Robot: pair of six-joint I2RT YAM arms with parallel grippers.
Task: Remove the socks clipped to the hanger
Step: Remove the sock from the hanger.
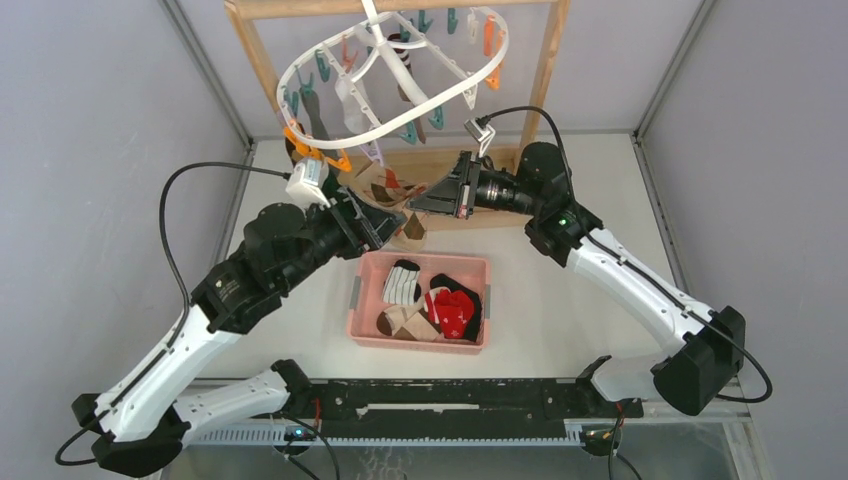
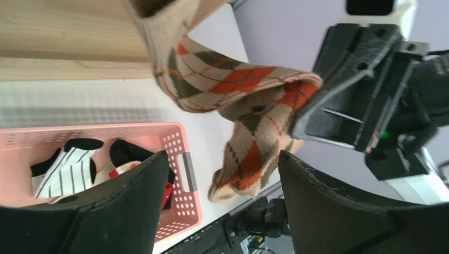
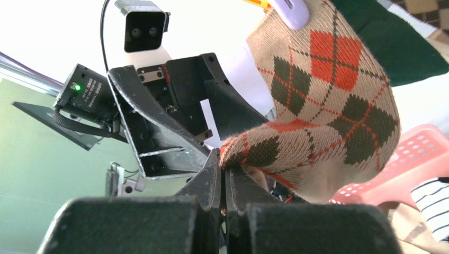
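The white oval hanger [image 1: 372, 142] hangs tilted from the wooden frame, with other socks dangling from its coloured clips. A beige argyle sock [image 3: 328, 106] with orange and dark diamonds hangs from a purple clip [image 3: 288, 10]. My right gripper [image 3: 224, 159] is shut on that sock's lower edge, pulling it sideways. The same argyle sock [image 2: 233, 84] droops in front of my left gripper [image 2: 222, 180]. That gripper is open, and the sock's loose end hangs between its fingers without touching them. From above, the left gripper [image 1: 392, 222] and right gripper [image 1: 418, 203] meet under the hanger at the sock [image 1: 392, 188].
A pink basket [image 1: 420, 258] sits on the table just below the grippers, holding a white black-striped sock [image 1: 403, 283], a red patterned one [image 1: 455, 310] and others. The wooden frame post [image 1: 548, 70] stands behind. Grey walls enclose both sides.
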